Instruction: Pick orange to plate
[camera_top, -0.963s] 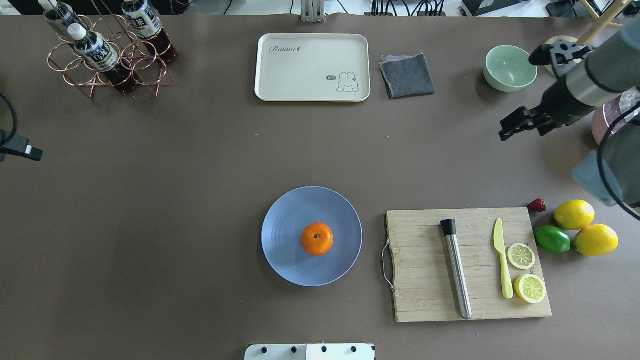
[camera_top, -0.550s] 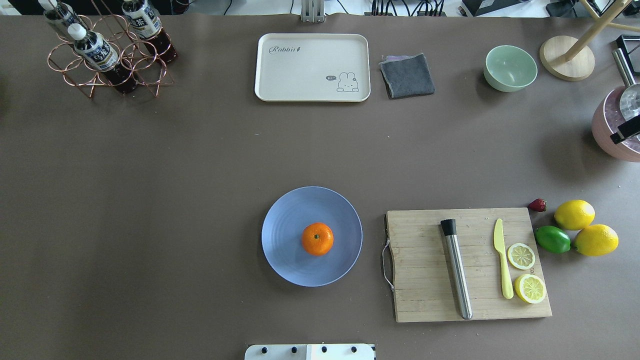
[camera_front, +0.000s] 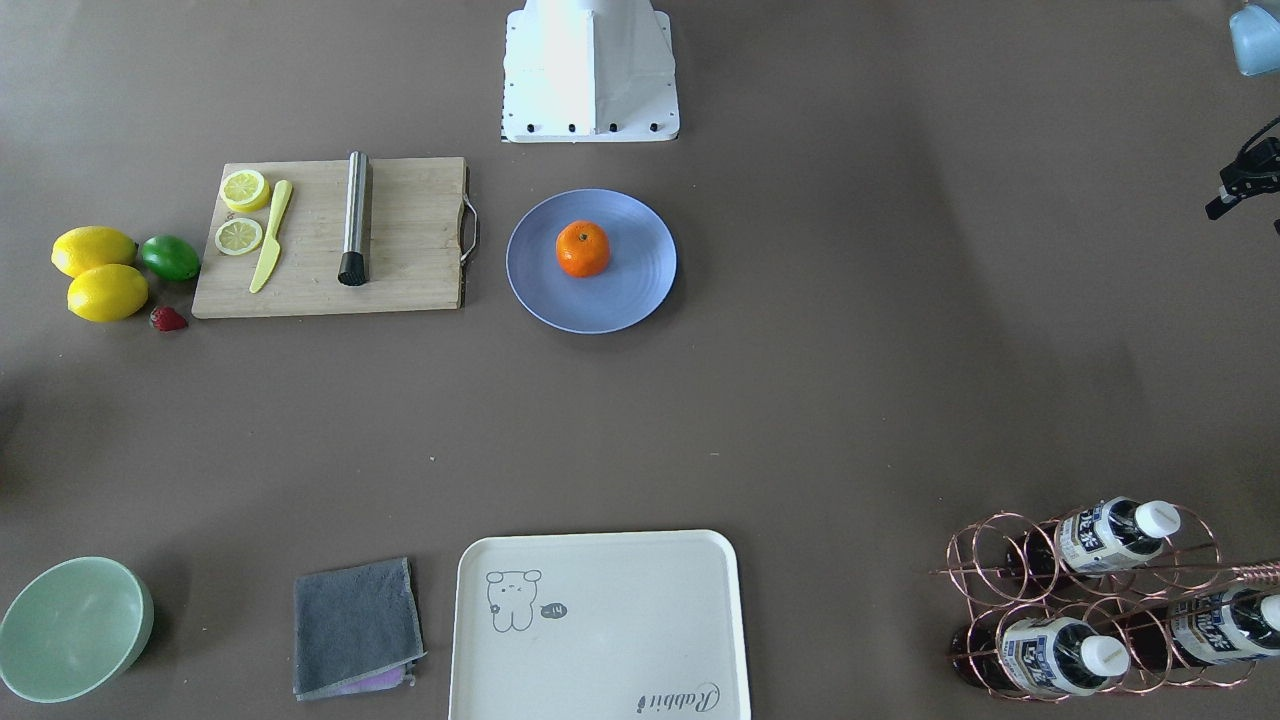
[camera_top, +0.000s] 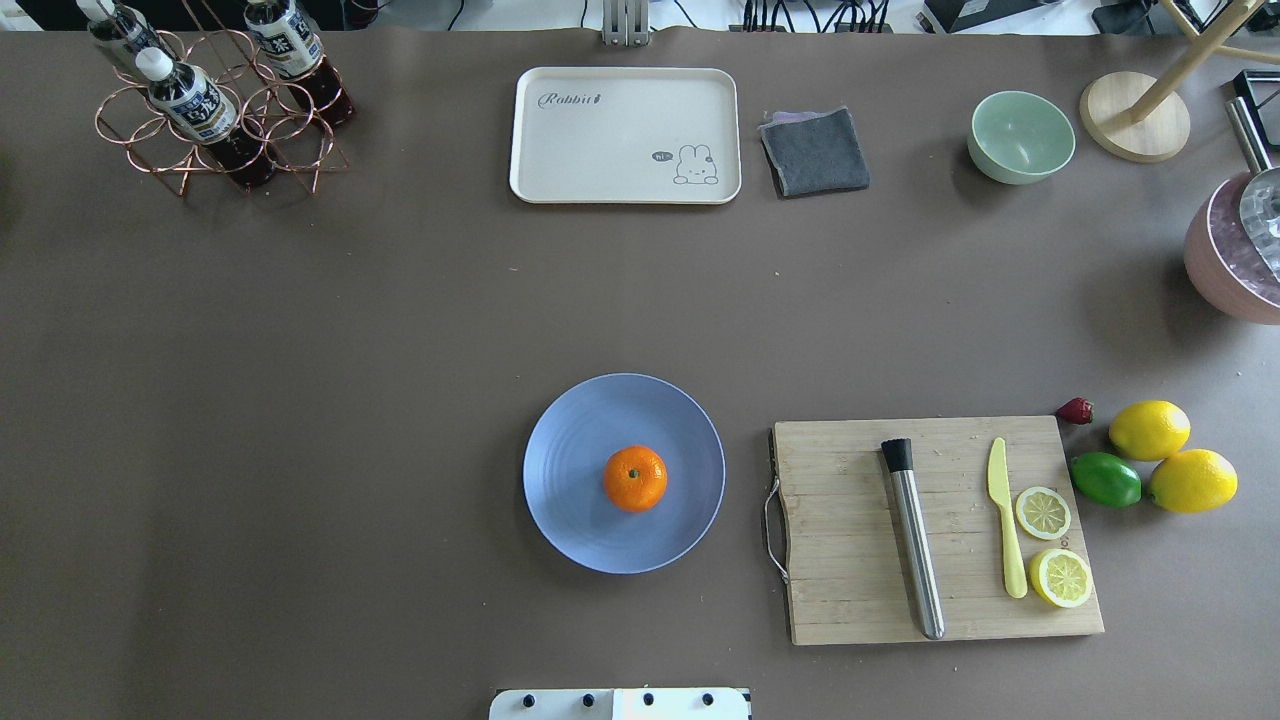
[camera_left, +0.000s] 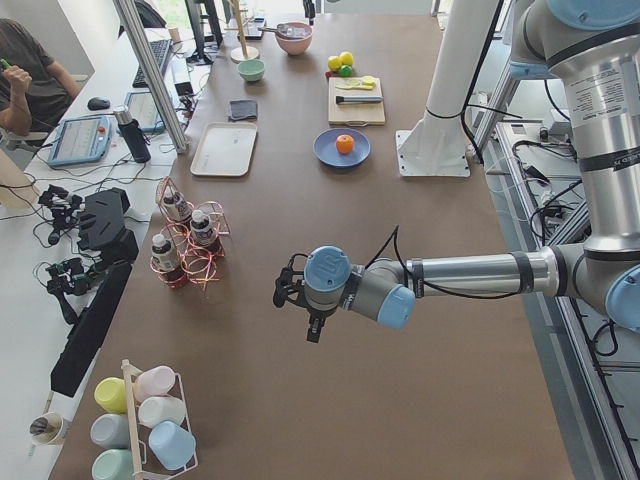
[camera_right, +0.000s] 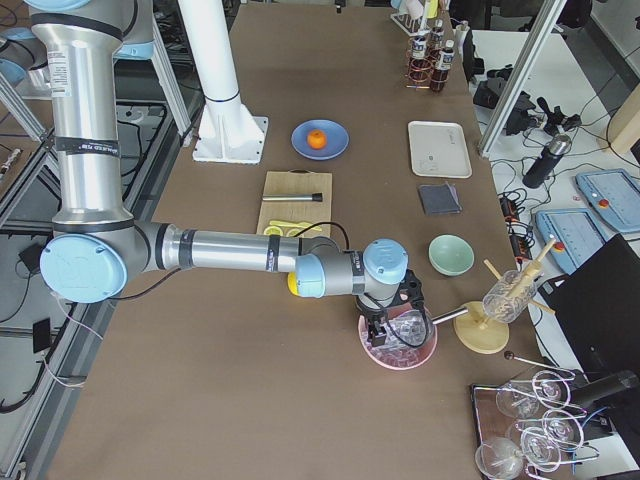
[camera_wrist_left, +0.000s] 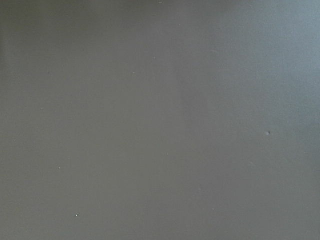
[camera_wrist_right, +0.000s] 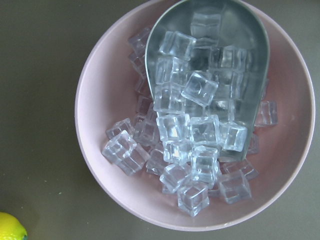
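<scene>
The orange (camera_top: 635, 478), stem dot up, rests in the middle of the periwinkle-blue plate (camera_top: 580, 440) at the table's near centre. The front-facing view shows the same orange (camera_front: 582, 248) on the plate (camera_front: 630, 290). Neither gripper touches them. My left gripper (camera_left: 282, 292) hovers over bare table far off on the left, past the bottle rack; it is open. My right gripper (camera_right: 383, 330) hangs over a pink bowl of ice cubes (camera_wrist_right: 100, 150) at the far right, also open.
A cutting board (camera_top: 850, 530) with a steel muddler, yellow knife and lemon slices lies right of the plate. Beyond it are two lemons (camera_top: 1148, 429), a lime and a strawberry. A cream tray (camera_top: 625, 135), grey cloth, mint bowl (camera_top: 1020, 135) and bottle rack (camera_top: 210, 100) line the far edge.
My right arm, over the back right corner a second ago, has left the overhead view to the right. The left arm's black part at the left edge is gone too. Orange and plate unmoved.
</scene>
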